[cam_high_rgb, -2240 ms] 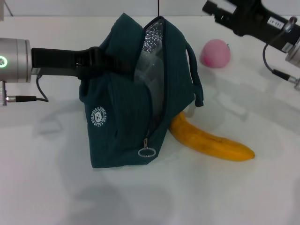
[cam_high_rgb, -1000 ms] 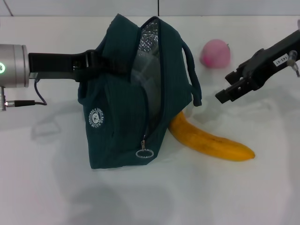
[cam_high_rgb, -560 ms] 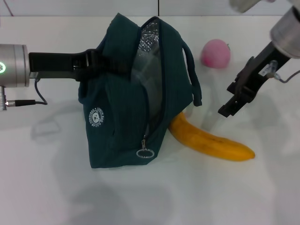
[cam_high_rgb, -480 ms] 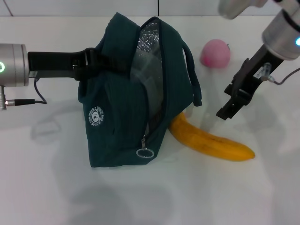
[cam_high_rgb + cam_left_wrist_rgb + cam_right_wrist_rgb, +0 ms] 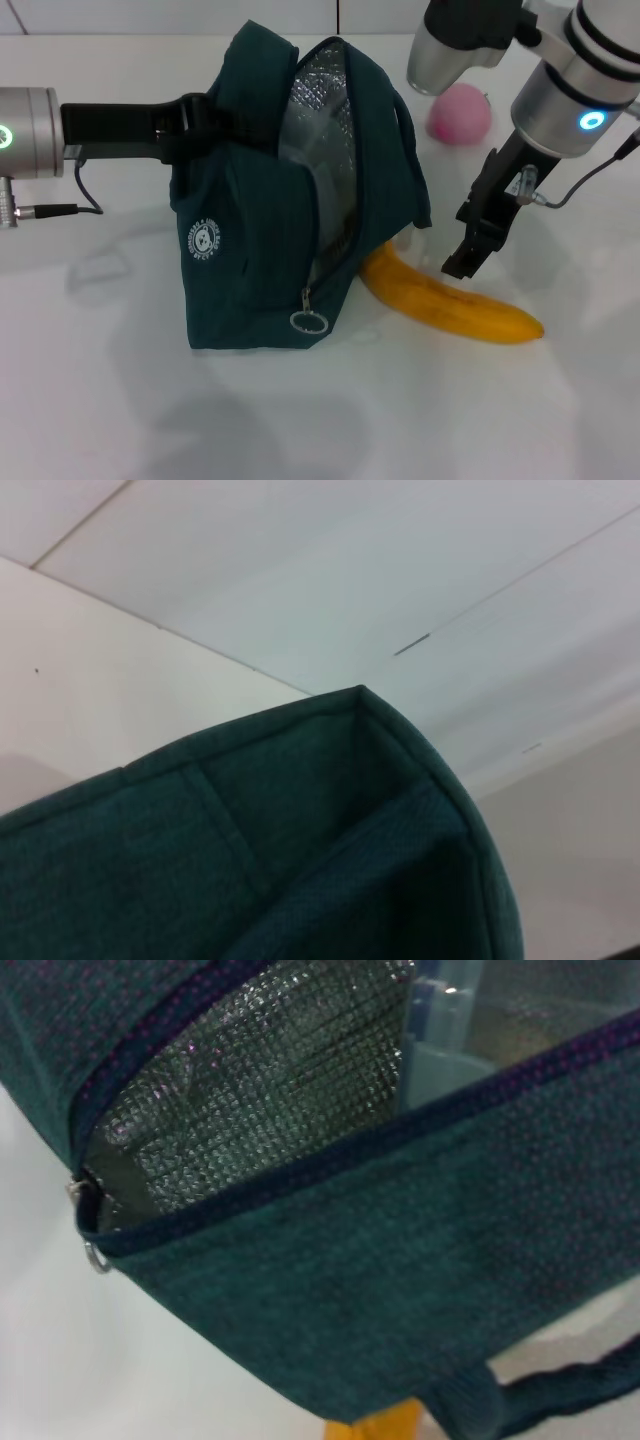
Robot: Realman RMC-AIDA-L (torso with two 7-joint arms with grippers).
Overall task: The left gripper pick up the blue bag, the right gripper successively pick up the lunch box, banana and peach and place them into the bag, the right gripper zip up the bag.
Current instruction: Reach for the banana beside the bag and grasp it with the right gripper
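The blue bag (image 5: 270,240) stands open on the white table, held up at its top left edge by my left gripper (image 5: 203,126), which is shut on it. The bag's fabric fills the lower part of the left wrist view (image 5: 300,860). The clear lunch box (image 5: 445,1045) sits inside against the silver lining. The yellow banana (image 5: 450,305) lies on the table, its one end under the bag's right side. My right gripper (image 5: 460,245) is open, pointing down just above the banana's middle. The pink peach (image 5: 460,113) lies behind it.
The zipper pull ring (image 5: 305,321) hangs at the bag's lower front end, and also shows in the right wrist view (image 5: 95,1257). A carry strap (image 5: 412,170) loops down the bag's right side. The white table (image 5: 300,420) extends in front.
My right arm has swung in from the far right and come down toward the banana. The bag's mouth has opened a little wider. The left gripper has kept its hold.
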